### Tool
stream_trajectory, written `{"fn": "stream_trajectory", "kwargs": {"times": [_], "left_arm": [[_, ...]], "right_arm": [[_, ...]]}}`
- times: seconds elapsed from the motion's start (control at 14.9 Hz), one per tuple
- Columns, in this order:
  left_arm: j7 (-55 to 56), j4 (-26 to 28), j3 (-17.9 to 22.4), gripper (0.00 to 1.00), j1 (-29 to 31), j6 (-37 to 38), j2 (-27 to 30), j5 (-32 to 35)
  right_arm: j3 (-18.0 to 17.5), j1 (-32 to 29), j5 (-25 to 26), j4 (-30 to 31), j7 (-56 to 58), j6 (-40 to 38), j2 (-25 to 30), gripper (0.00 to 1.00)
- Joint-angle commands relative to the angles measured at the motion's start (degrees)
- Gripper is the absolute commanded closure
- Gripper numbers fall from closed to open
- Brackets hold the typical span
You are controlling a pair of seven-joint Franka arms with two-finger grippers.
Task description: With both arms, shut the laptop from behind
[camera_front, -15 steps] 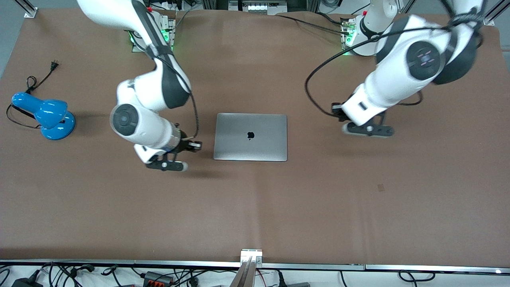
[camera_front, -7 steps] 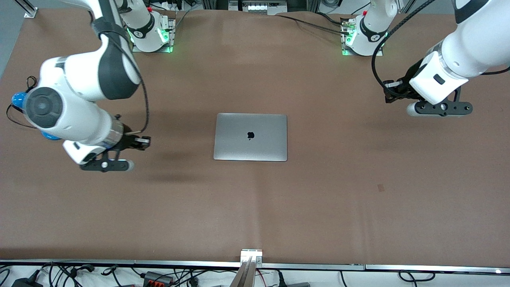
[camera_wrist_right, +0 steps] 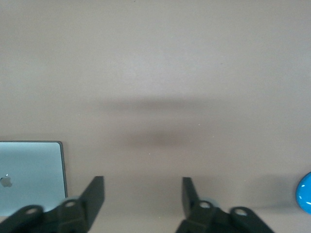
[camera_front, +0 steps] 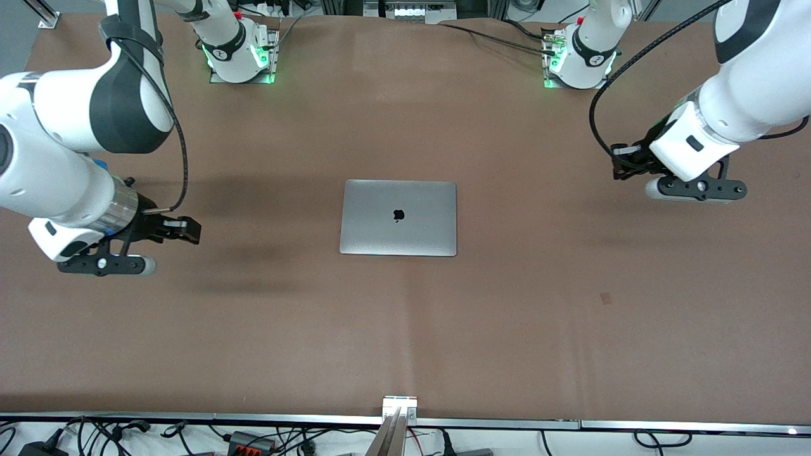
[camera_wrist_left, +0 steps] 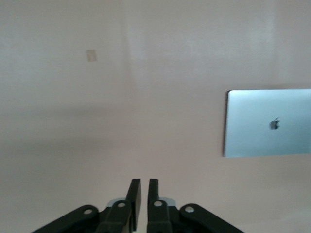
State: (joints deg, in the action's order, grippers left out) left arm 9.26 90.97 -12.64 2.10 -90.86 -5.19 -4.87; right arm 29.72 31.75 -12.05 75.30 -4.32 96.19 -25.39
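The laptop [camera_front: 398, 217] lies shut and flat at mid-table, long axis running between the arms' ends. The left gripper [camera_front: 696, 189], fingers slightly parted, and the right gripper [camera_front: 106, 265], fingers spread, hang well apart from it over bare table at their own ends, about equally distant.

A black apple logo [camera_front: 398, 215] marks the laptop [camera_front: 398, 235] lid.

We see a wide counter [camera_front: 405, 329] covered in plain brown paper, faintly creased, with soft shadows across it. Along its edge nearest the front camera runs a metal rail [camera_front: 507, 421], with a tangle of black cables [camera_front: 114, 434] on the pale floor below.
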Motion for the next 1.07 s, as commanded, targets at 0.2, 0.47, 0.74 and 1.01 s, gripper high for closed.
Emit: {"fn": "stream_trajectory", "kwargs": {"times": [0.2, 0.47, 0.74, 1.01], "left_arm": [[7.5, 4.9, 3.8, 0.0, -2.4, -2.4, 4.3, 1.3], [7.1, 4.0, 3.8, 0.0, -2.2, -1.0, 4.3, 3.9], [7.2, 2.3, 3.6, 0.0, -2.0, 4.4, 4.1, 4.1], [7.2, 1.7, 3.5, 0.0, -2.2, 3.8, 3.8, 4.2]], "right_arm": [[-3.1, -7.2, 0.5, -0.9, -0.3, -0.8, 2.6, 0.0], [-17.9, -23.2, 3.8, -0.8, 0.4, -0.6, 6.0, 0.0], [-30.1, -33.9, 11.1, -0.3, 0.5, -0.5, 8.4, 0.0], [-29.9, -33.6, 13.5, 1.3, 3.5, 0.4, 9.7, 0.0]]}}
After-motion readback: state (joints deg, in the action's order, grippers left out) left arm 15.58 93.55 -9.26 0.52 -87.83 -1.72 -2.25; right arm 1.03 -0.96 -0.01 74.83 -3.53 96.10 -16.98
